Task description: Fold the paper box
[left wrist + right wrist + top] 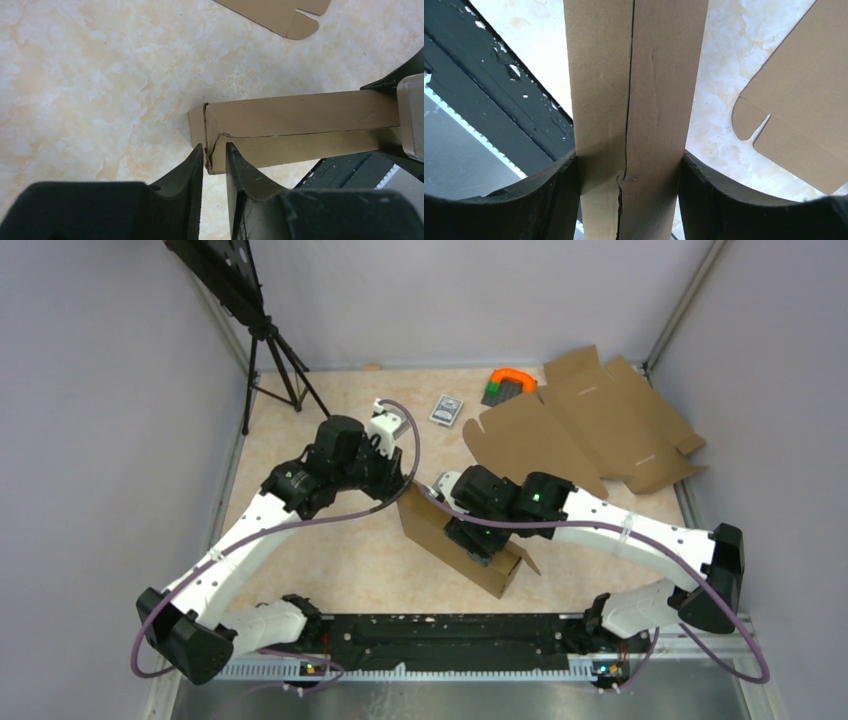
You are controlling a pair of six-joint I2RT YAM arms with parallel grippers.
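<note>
Cardboard bends easily, so pinch gently: your right tool [629, 167] holds the paper box [300, 115] by its sides, left tool [214, 150] narrow at its end.

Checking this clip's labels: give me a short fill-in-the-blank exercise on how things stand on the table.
The ___ gripper is clamped across the folded box. The second cardboard sheet lies ___, not folded. The tripod stands at the far ___ corner. Missing words: right; flat; left.
</note>
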